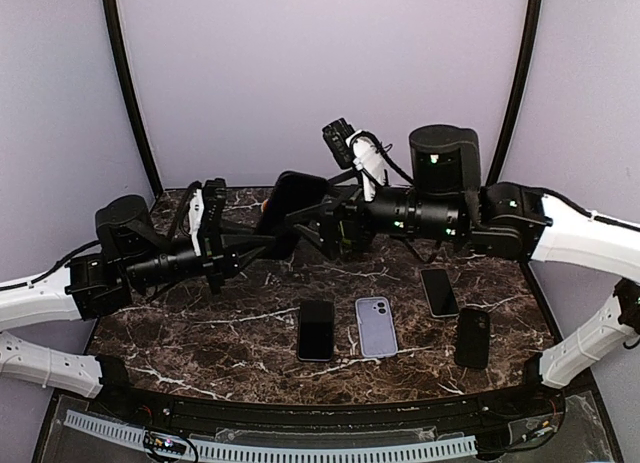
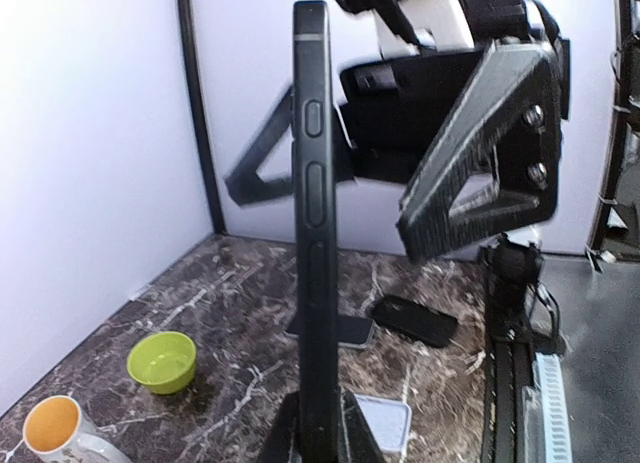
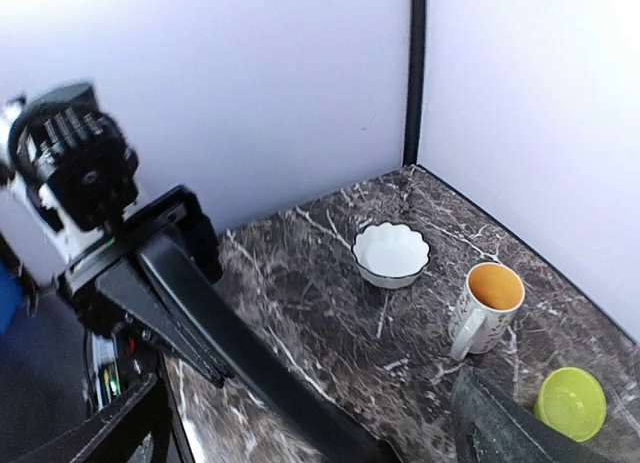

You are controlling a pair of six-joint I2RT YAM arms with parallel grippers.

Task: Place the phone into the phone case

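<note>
- The table (image 1: 190,333), dark and marble-patterned, fills the lower half of the top view. Four flat devices lie on it at lower centre and lower right.
- The right hand (image 1: 322,229) sits at frame centre. Its fingers are spread wide on either side of the phone and, as far as the views show, stand apart from it.
- The left hand (image 1: 266,242), centre left, is clamped on one end of the phone and holds it clear of the table.
- The phone (image 2: 313,233) stands upright and edge-on in the middle of the left wrist view. Whether it already wears a case cannot be told.
- Handling, as judged:
  - It is a rigid slab of moderate weight, with smooth faces that slip under light pressure.
  - Its glass is likely to break on a drop.
  - Grip across the long edges near one end, leaving the rest free to seat in a case.
- The lilac item (image 1: 376,326) and the black item (image 1: 473,337), at lower centre and lower right respectively, show camera cut-outs. Either may be the phone case, and the rim is probably flexible.
- The side buttons (image 2: 315,193) sit on the phone's facing edge. Keep the fingers off them.
</note>
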